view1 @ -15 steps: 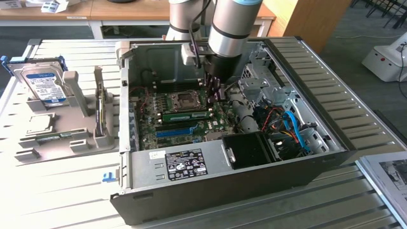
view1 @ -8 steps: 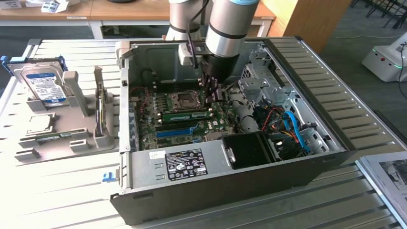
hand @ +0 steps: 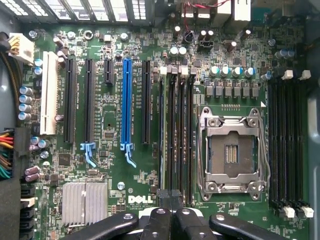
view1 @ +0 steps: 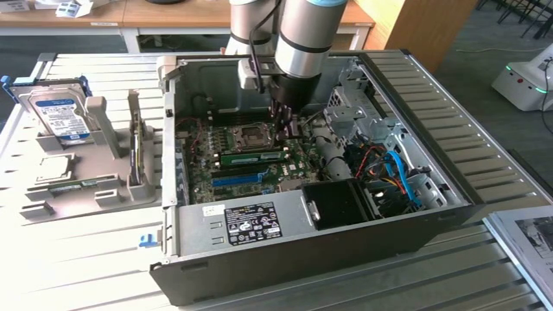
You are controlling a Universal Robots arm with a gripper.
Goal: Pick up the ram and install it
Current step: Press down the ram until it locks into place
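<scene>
Inside the open computer case [view1: 259,259] on the counter [view1: 87,259], the tool [hand: 170,220] hangs closed over the motherboard [hand: 110,140], its fingers pinched together and gripping nothing. The ram [view1: 252,156] sits seated in a memory slot just beside the CPU socket [hand: 232,152], directly under the tool

The white word "DELL" stands printed on the green motherboard [hand: 112,150], low in the frame beside the silver heatsink [hand: 84,202]. Other labels are unreadable.
</scene>
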